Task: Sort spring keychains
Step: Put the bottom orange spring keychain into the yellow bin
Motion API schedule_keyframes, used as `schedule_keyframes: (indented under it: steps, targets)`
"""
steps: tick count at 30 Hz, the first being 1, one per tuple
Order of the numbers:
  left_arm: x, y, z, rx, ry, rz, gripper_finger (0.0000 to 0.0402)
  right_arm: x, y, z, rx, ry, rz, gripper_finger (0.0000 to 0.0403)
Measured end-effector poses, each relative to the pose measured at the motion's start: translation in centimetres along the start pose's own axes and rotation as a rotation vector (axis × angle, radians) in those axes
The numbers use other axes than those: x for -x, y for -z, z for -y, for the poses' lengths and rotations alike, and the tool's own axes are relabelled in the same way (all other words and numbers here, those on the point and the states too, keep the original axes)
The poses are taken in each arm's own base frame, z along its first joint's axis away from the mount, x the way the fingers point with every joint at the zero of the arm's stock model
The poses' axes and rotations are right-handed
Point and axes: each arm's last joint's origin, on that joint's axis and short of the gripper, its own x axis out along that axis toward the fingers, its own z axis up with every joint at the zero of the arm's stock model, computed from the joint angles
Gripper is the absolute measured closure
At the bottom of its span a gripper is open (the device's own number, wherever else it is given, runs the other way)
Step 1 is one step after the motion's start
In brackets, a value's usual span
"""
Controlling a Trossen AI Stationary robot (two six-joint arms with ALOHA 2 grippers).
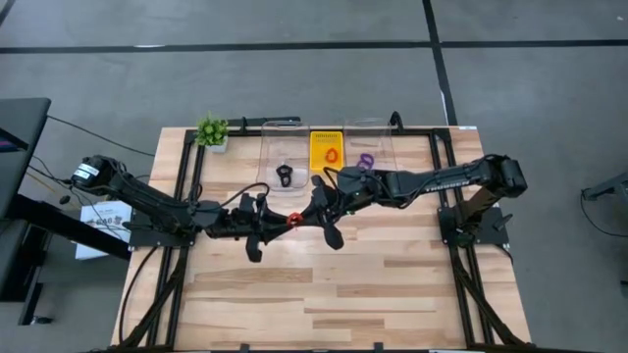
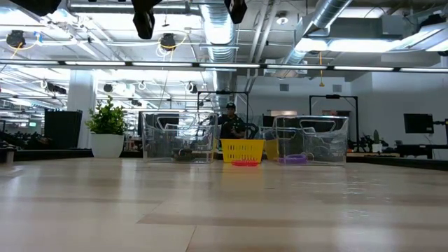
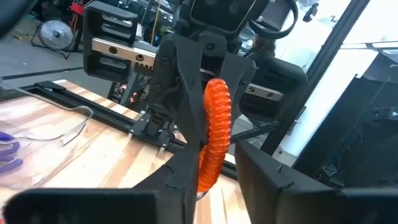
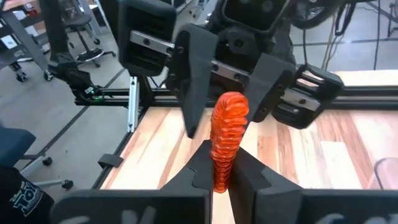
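Note:
A red-orange spring keychain [image 1: 294, 218] hangs in the air over the table's middle, between my two grippers, which face each other. My right gripper [image 1: 303, 216], reaching in from the right, is shut on it. My left gripper [image 1: 283, 221], reaching in from the left, is open; its fingers [image 4: 194, 81] stand on either side of the coil, apart from it. At the back, two black keychains lie in the left clear container, one red-orange one [image 1: 331, 155] in the yellow tray, and two purple ones [image 1: 365, 160] in the right clear container. My right gripper pinches the red-orange keychain's coiled cord [image 4: 221, 163] between its two fingers, at the end of the ring nearest that gripper. The fingers come from the table's right, nearly level and slanting slightly down. The ring is lifted clear of the table and shows edge-on [image 3: 215, 124].
A small green plant [image 1: 212, 130] stands at the back left, beside the left clear container [image 1: 278, 147]. The yellow tray [image 1: 327, 137] and the right clear container [image 1: 371, 137] line the far edge. Bare wood [image 1: 343, 284] lies toward the near edge. A person [image 2: 230, 122] sits beyond the table.

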Motion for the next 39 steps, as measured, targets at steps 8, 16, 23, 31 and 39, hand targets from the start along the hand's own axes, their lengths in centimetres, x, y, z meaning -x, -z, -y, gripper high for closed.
schedule_keyframes:
  steps: [8,16,23,31,39]
  targets:
    - [0.0,0.0,0.0,0.024,0.008,-0.002,0.0255,0.6,0.2,2.1,-0.061,0.061,-0.025,0.0380]
    - [0.3,0.2,-0.4,0.036,0.000,-0.007,0.0244,2.0,0.4,4.7,-0.100,0.174,-0.063,0.0389]
    - [1.1,0.4,-1.6,0.066,-0.032,-0.003,0.0243,3.1,1.3,7.2,-0.144,0.329,-0.140,0.0380]
    - [0.7,-0.1,-2.6,0.062,-0.021,-0.006,0.0243,5.1,2.5,11.1,-0.207,0.549,-0.230,0.0372]
    - [0.3,-0.9,-5.3,0.093,0.046,-0.039,0.0243,6.3,3.9,14.6,-0.268,0.645,-0.272,0.0373]
